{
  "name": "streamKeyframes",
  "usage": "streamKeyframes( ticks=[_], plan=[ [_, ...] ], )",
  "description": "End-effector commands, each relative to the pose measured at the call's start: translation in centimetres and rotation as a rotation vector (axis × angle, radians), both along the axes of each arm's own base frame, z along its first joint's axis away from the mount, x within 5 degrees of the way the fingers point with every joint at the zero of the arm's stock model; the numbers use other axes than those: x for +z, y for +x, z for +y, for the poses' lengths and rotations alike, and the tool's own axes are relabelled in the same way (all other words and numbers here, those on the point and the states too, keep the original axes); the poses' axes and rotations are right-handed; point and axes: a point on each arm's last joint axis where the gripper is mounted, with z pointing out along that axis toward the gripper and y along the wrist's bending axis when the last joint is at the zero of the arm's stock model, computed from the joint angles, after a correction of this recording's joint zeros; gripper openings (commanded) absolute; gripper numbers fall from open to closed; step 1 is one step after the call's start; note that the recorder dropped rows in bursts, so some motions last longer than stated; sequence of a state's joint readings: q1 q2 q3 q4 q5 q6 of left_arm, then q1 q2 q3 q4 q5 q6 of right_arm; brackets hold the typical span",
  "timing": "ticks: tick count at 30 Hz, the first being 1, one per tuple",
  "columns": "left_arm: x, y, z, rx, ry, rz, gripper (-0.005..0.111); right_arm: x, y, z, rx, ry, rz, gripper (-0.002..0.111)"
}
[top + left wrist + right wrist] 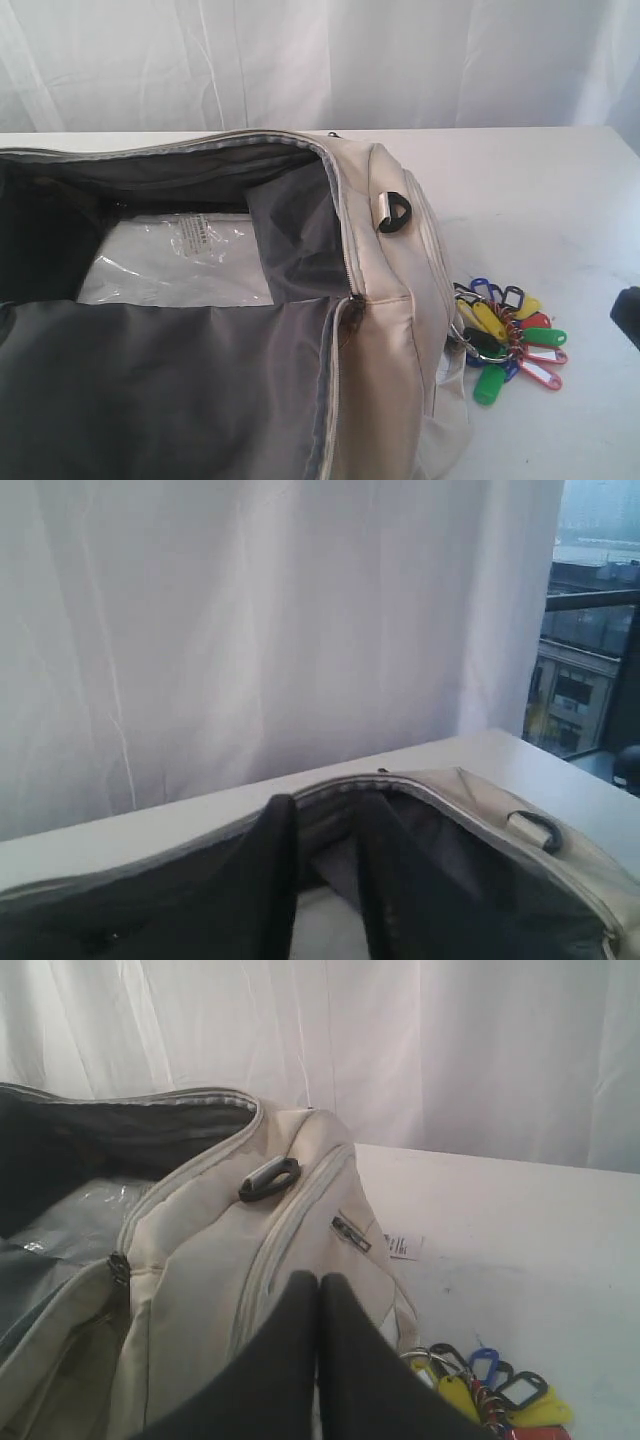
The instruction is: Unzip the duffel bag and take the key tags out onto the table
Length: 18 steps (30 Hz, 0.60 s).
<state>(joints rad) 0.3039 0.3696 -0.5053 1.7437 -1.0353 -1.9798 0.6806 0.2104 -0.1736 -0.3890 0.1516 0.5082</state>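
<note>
The cream duffel bag lies unzipped on the white table, its grey lining showing. The key tags, a coloured bunch on a metal ring, lie on the table just right of the bag's end. In the right wrist view my right gripper is shut with nothing between its dark fingers. It is held up short of the bag, pointing level toward the bag's end and the key tags. My left gripper stands open high up, short of the bag, holding nothing.
A clear plastic packet lies flat inside the bag. A dark D-ring sticks out of the bag's end. A white barcode tag rests on the table by the bag. A white curtain hangs behind the table's far edge.
</note>
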Motion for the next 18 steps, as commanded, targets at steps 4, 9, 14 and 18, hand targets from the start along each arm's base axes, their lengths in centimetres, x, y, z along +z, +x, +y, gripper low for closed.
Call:
streamKeyframes(
  ticks=[4,9,14,18],
  plan=[
    [-1.8,0.3,0.2,0.021,-0.045,0.062,0.017,-0.6,0.0,-0.2,-0.017,-0.031,0.032,0.000],
    [-2.8,0.9,1.1,0.122,-0.099,0.095,0.000,-0.8,0.1,-0.3,-0.028,-0.048,0.054,0.000],
    [-4.0,1.0,1.1,0.111,-0.123,0.135,0.000,-0.8,0.1,-0.3,-0.028,-0.048,0.054,0.000],
    [-4.1,0.9,0.9,0.085,-0.126,0.140,0.000,-0.8,0.1,-0.3,-0.028,-0.048,0.054,0.000]
  ],
)
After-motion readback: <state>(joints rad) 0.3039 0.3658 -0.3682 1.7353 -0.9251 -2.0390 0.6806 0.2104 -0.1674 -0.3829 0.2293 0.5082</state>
